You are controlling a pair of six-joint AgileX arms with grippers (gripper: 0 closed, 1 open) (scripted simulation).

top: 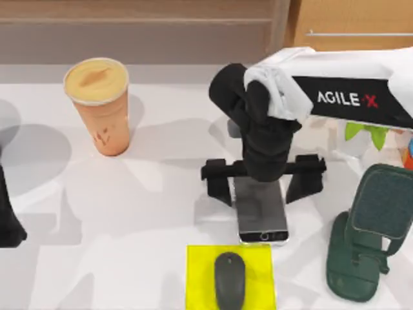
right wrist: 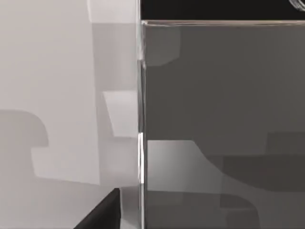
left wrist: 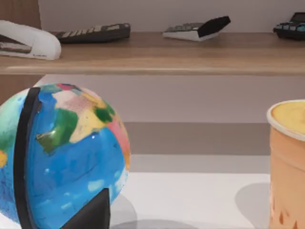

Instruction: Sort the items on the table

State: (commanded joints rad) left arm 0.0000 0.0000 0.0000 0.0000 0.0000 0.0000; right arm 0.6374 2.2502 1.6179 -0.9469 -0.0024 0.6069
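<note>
The smartphone [top: 262, 216], black-screened with silver edges, lies flat on the table [top: 148, 213] at centre right. My right gripper [top: 261, 188] hangs over its far end, open, with one finger on each side of the phone and apart from it. Up close in the right wrist view, the phone's dark screen [right wrist: 224, 124] and silver edge run past a black fingertip [right wrist: 101, 213]. The dark grey mouse [top: 229, 281] rests on a yellow pad [top: 197, 258] just in front of the phone. The orange-tan cup [top: 101, 106] [left wrist: 287, 162] stands upright at the back left. My left arm [top: 9, 216] is parked at the left edge.
A dark green phone stand [top: 364, 236] sits at the right, close to the right gripper. A globe [left wrist: 62, 157] stands near the cup. Behind the table, a wooden shelf [left wrist: 157, 59] carries a stapler [left wrist: 28, 40] and calculators [left wrist: 195, 28].
</note>
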